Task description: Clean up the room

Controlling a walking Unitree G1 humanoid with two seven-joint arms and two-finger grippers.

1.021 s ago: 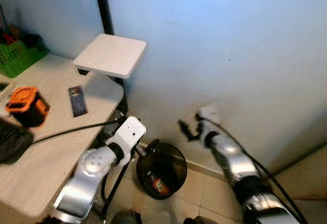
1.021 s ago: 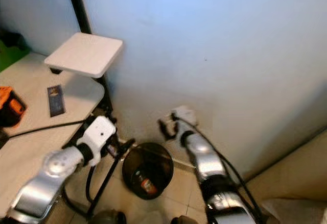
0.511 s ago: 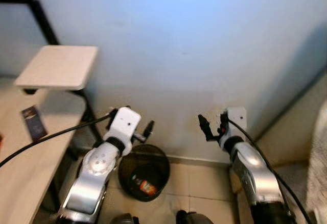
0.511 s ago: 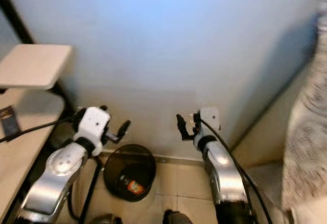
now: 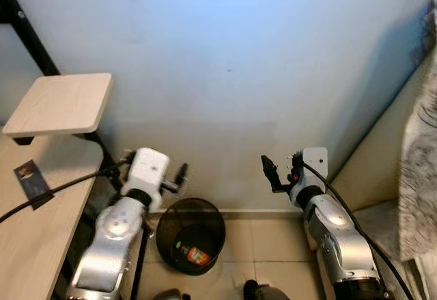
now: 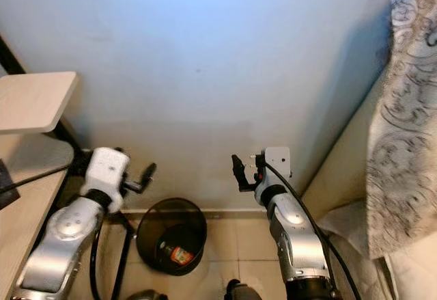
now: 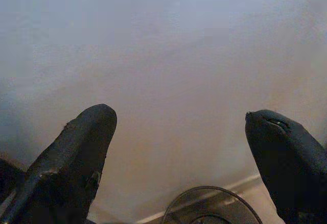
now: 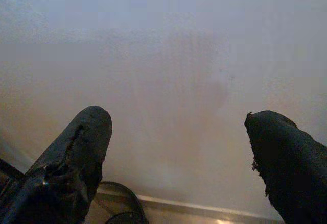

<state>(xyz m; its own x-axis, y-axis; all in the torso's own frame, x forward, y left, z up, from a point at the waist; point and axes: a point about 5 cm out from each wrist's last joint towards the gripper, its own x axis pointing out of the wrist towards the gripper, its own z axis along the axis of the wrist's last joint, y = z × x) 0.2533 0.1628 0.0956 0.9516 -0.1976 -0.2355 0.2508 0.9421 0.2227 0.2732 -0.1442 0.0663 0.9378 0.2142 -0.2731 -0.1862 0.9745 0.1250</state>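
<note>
A black round waste bin (image 5: 191,235) stands on the tiled floor against the pale wall, with a red and white scrap (image 5: 195,253) lying in it. My left gripper (image 5: 181,175) is held up high above the bin, facing the wall. In the left wrist view it is open (image 7: 181,127), nothing sits between its fingers (image 7: 76,152), and the bin's rim (image 7: 214,203) curves below. My right gripper (image 5: 268,172) hangs to the right of the bin, also facing the wall. It is open and empty (image 8: 179,127), with a black finger (image 8: 76,152) at either side.
A light wooden desk (image 5: 41,232) with a raised small shelf (image 5: 60,103) and a black frame stands at the left. A dark card (image 5: 27,175) lies on it, and a black cable (image 5: 61,187) runs over it from my left gripper. Patterned fabric (image 5: 418,170) hangs at the right.
The camera has swung to the right: the desk slid leftward and its orange item and green basket left the picture. Both arms stay raised with open grippers.
</note>
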